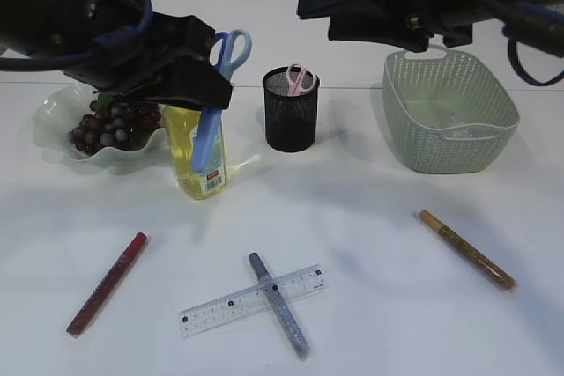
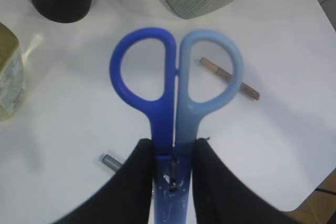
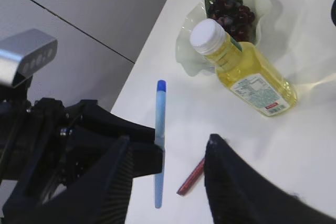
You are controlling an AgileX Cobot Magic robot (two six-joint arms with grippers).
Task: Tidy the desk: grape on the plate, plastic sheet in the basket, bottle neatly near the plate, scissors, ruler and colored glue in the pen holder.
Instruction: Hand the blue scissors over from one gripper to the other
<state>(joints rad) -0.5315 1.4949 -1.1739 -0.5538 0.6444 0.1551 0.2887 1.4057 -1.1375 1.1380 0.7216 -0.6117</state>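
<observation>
basket point(image 1: 449, 112) at 2 o'clock, plastic sheet inside | plate point(image 1: 62, 125) with grapes point(image 1: 110, 125) at 10 o'clock, bottle point(image 1: 198, 151) just beside | left gripper point(image 2: 173, 153) clamped on blue scissors point(image 2: 176, 82), raised over bottle | right gripper point(image 3: 168, 161) fingers apart, holding nothing | pen holder point(image 1: 291, 110) at 12 o'clock, pink scissors inside | ruler point(image 1: 252, 299) at 6 o'clock, under grey glue pen point(image 1: 278, 304)

scissors point(image 2: 176, 103) blades sticking out below gripper point(image 2: 173, 153)
</observation>
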